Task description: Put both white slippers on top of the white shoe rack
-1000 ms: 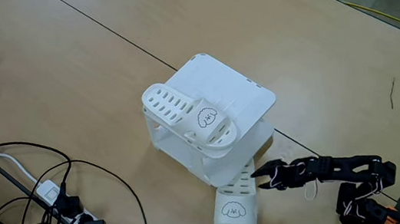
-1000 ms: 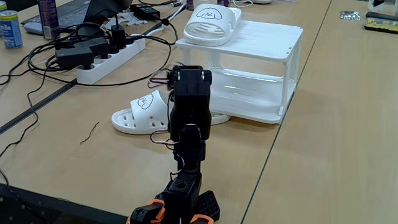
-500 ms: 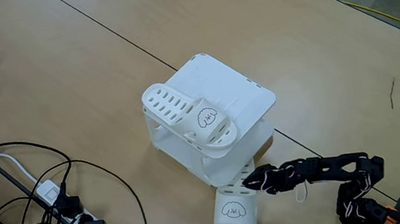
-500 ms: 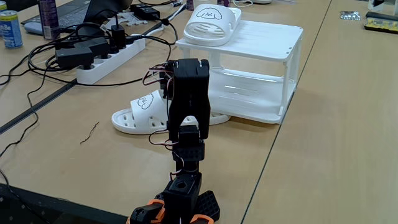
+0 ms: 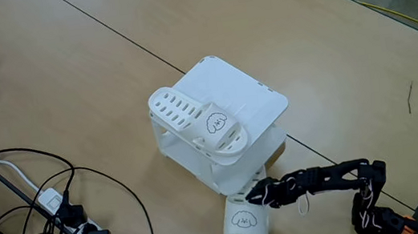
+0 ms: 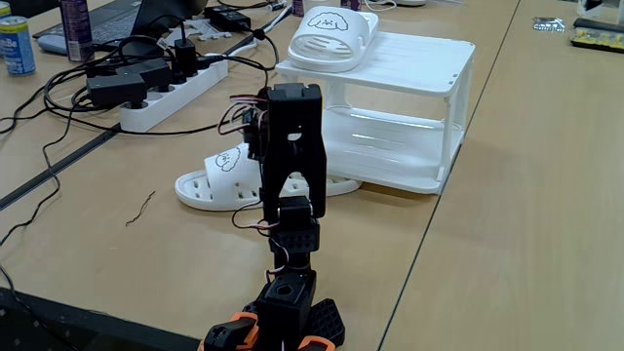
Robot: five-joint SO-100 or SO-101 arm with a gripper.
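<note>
Reaching low over the desk [image 5: 333,76], the gripper [image 5: 253,197] is nearing the floor-level slipper [image 5: 244,220] beside the white shoe rack [image 5: 259,98]; finger state indiscernible. Judged light, stiff: grasp its strap. The other slipper [image 5: 193,121] is sitting on top.

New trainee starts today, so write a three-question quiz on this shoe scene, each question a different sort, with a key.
1. True or false: one slipper already lies on top of the rack.
2. Where is the other slipper? A. on the rack's lower shelf B. on the table, heel end under the rack C. in the gripper, lifted clear
3. Fill in: in the fixed view from above, the gripper is at the table slipper's ____ end.

Key
1. True.
2. B.
3. Heel, the end nearest the rack; whether the gripper has closed on it cannot be told.
</note>
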